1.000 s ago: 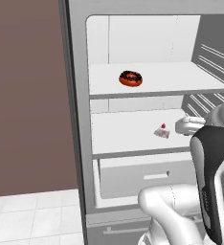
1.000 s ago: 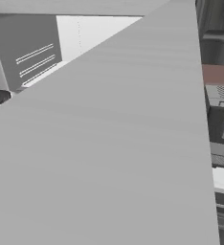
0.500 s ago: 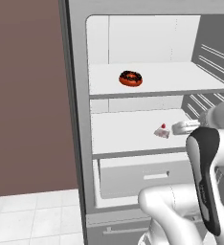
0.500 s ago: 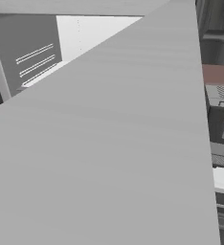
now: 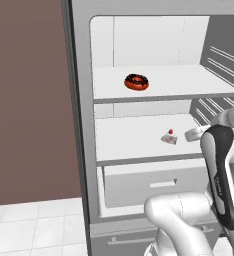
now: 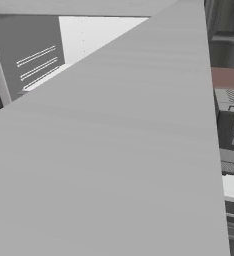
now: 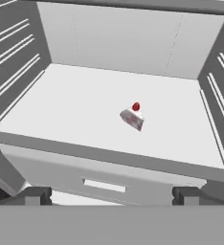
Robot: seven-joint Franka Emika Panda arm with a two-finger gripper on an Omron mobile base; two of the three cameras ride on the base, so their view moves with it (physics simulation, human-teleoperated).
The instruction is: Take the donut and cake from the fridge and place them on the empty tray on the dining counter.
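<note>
From the left base view: fridge (image 5: 84, 125) open, donut (image 5: 137, 82) on the upper shelf, cake (image 5: 169, 137) on the shelf below, about halfway back. From the hand view: cake (image 7: 133, 116) centred on that shelf, gripper (image 7: 112, 195) empty, 2 fingertips (image 7: 35, 195) set wide apart, short of the shelf edge. From the right base view: grey fridge door (image 6: 114, 165) blocking the interior.

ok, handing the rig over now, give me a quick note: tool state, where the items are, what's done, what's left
Tool: open, empty, in front of the fridge, short of the middle shelf and aimed at it.
Cake: on the middle shelf, untouched.
Donut: on the shelf above, untouched.
Done: fridge door open, arm lined up on the cake.
Left: grasp the cake, carry it to the tray on the dining counter, then do the same for the donut.
</note>
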